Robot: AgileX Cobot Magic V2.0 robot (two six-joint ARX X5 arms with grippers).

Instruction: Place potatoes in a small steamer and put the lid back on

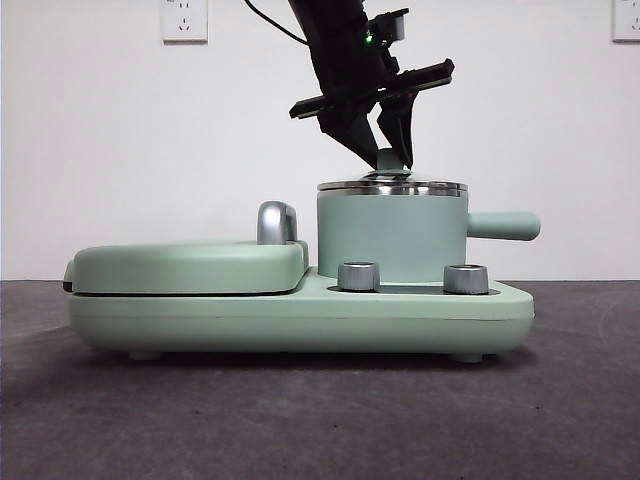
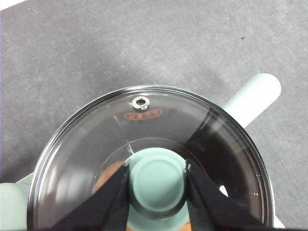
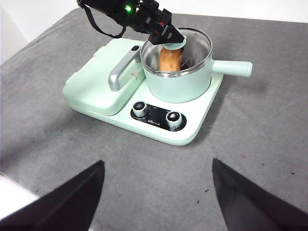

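Note:
The mint-green small steamer stands on the right of the cooker base, its side handle pointing right. The glass lid with its steel rim rests on top of it. My left gripper comes down from above and is shut on the lid's mint-green knob, one black jaw on each side. Through the glass the orange-brown potato shows inside the pot. My right gripper hangs open well back from the cooker, above the table, holding nothing.
The mint-green cooker base carries a flat griddle cover with a chrome handle on its left half and two silver dials on the front. Dark grey tabletop surrounds the base.

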